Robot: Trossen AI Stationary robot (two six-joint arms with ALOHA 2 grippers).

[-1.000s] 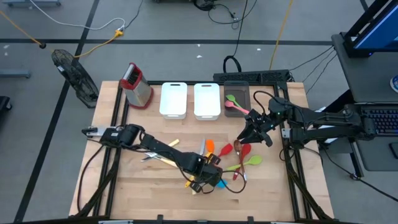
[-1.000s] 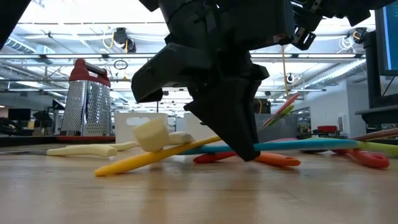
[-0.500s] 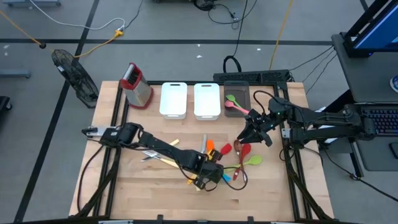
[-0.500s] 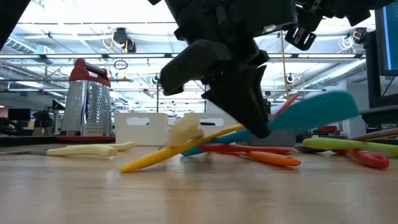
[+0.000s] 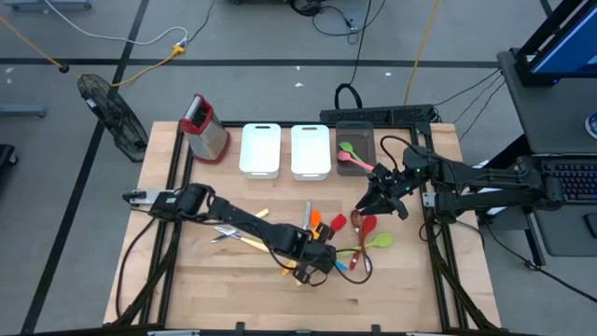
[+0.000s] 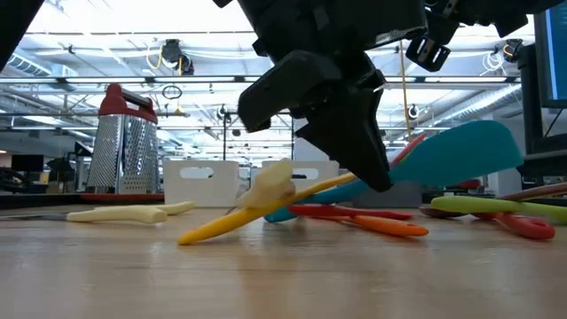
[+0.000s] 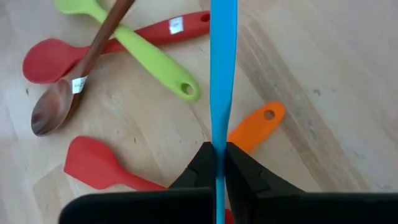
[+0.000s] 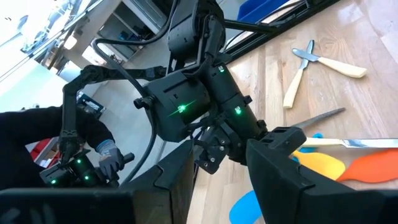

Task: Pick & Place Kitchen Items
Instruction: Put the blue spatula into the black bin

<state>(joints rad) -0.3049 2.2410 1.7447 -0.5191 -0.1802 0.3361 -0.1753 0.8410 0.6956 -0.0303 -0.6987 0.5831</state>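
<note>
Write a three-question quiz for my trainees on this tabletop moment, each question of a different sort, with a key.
1. True or false: the left gripper is shut on the blue spatula.
2. Which stands nearest the box grater? A) white bin B) dark bin C) right gripper
3. Fill in: the blue spatula's wide end is ____ the table.

Key: 1 true; 2 A; 3 above.
</note>
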